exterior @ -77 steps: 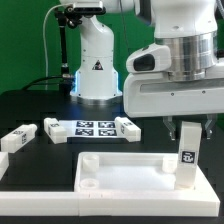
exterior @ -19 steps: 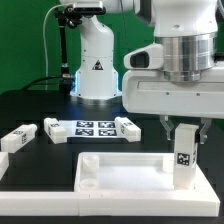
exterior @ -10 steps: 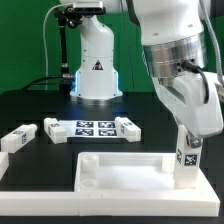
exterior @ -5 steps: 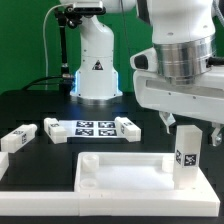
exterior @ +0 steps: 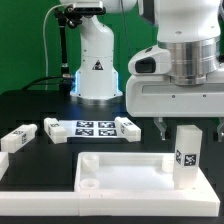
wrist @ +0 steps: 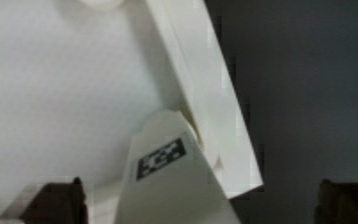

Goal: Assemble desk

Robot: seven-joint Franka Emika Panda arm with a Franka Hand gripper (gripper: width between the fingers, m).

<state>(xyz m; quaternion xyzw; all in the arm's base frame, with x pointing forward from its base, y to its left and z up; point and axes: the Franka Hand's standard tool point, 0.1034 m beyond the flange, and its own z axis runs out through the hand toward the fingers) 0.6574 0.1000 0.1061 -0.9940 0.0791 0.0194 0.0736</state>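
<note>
The white desk top (exterior: 120, 172) lies at the front of the black table. One white block leg (exterior: 187, 156) with a square tag stands upright in its corner on the exterior view's right. My gripper (exterior: 190, 127) hangs right over that leg, open, its fingers spread to either side of the leg's top and not touching it. In the wrist view the leg (wrist: 167, 165) rises between the two dark fingertips (wrist: 55, 200), beside the desk top's raised rim (wrist: 197, 70). A second loose leg (exterior: 18, 138) lies on the table at the exterior view's left.
The marker board (exterior: 90, 128) lies behind the desk top. The arm's white base (exterior: 97, 65) stands at the back. A thin white rail (exterior: 40, 194) runs along the table's front.
The gripper held the upright leg, twisted with it about a second ago, then let go and opened wide. The leg stays standing in the corner.
</note>
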